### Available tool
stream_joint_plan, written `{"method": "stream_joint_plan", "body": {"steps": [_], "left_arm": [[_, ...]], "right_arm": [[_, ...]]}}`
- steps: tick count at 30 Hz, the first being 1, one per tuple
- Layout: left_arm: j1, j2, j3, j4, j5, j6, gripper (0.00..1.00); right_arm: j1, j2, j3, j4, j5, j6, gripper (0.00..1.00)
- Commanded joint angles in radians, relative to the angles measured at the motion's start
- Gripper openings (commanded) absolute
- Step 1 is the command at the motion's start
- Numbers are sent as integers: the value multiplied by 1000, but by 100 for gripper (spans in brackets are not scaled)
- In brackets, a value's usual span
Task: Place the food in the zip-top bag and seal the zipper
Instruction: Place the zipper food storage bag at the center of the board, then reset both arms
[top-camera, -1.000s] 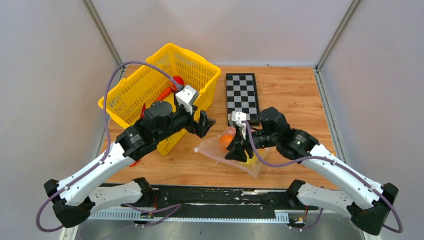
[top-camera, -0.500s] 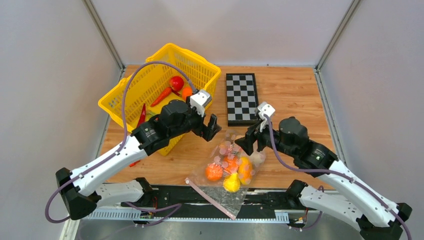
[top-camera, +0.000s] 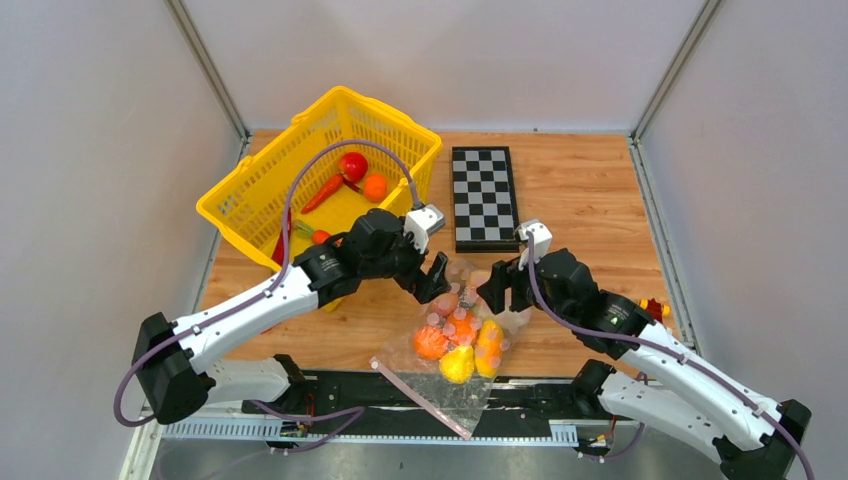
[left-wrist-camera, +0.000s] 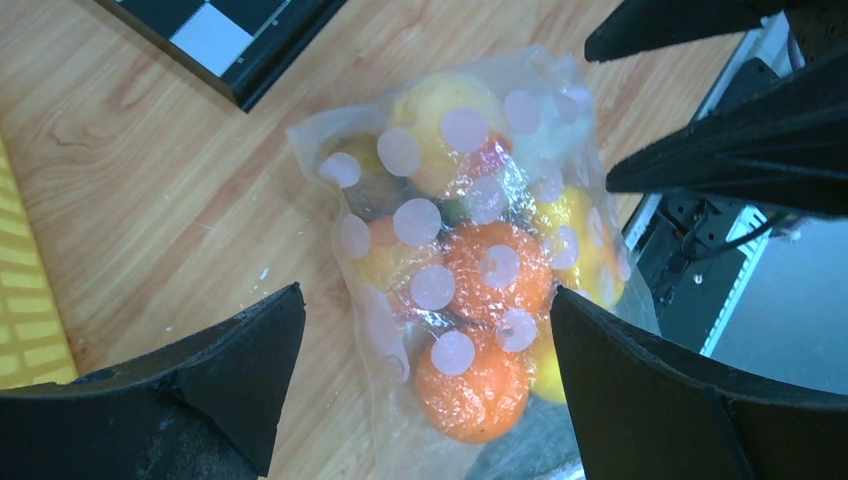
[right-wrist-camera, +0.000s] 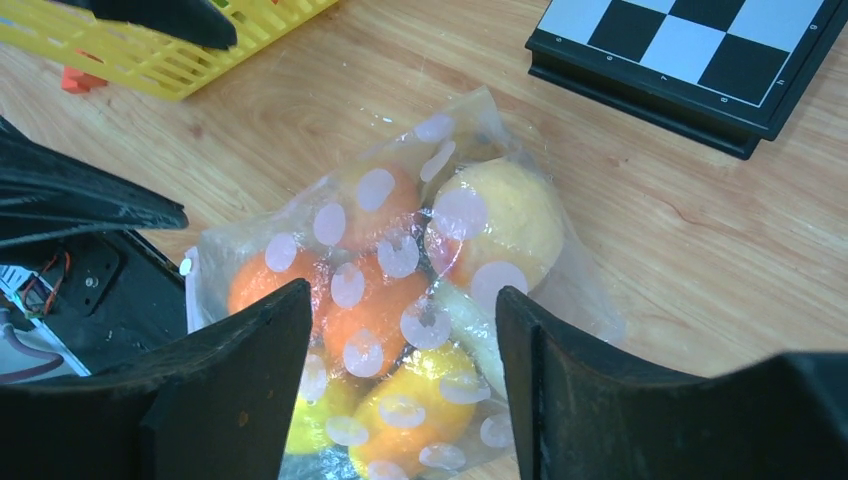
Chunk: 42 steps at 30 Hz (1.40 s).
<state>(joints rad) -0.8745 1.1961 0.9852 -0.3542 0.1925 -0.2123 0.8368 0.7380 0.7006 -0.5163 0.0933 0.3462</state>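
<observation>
The zip-top bag (top-camera: 455, 335) lies flat at the table's near edge, clear with pale pink dots. The food (top-camera: 431, 343) is inside it: orange, yellow and pale rounded pieces. The zipper (top-camera: 420, 398) is a pinkish strip at the bag's mouth, lying over the black front rail. My left gripper (top-camera: 432, 280) hovers open just above the bag's far left side. My right gripper (top-camera: 503, 290) hovers open above its far right side. In the left wrist view the open gripper (left-wrist-camera: 430, 390) straddles the bag (left-wrist-camera: 470, 200). In the right wrist view the open gripper (right-wrist-camera: 400, 385) straddles the bag (right-wrist-camera: 400, 260) too.
A yellow basket (top-camera: 260, 190) at the back left holds a tomato (top-camera: 352, 166), a carrot and a small orange. A checkerboard (top-camera: 484, 195) lies behind the bag. A small red and yellow piece (top-camera: 655, 308) shows beside the right arm.
The bag has moved from under the right gripper toward the near edge and now lies free. The right gripper has let go of it. The left gripper has swung right over the bag.
</observation>
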Motion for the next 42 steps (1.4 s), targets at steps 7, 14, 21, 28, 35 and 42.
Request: {"method": "stream_joint_plan", "body": {"steps": [7,14,21,28,35,42], "left_arm": [[2,-76,-89,22,305,68,90],[-1,-173,-170,-13,294,43,86],[-1,-211,-148,97,-102,-54,97],[0,-203,-3,67,-382,-36,100],[12,-187,116,28,-582,-37,100],[20,-210,181,-26,-752,-130,100]], "right_arm": [[0,4,10,65,-75,-20,56],[0,10,-4,91,-42,2,48],[0,18,12,67,233,58,73],[-82,34,94,43,450,-64,100],[-337,79,178,25,304,-132,100],[-417,53,202,-8,245,-142,100]]}}
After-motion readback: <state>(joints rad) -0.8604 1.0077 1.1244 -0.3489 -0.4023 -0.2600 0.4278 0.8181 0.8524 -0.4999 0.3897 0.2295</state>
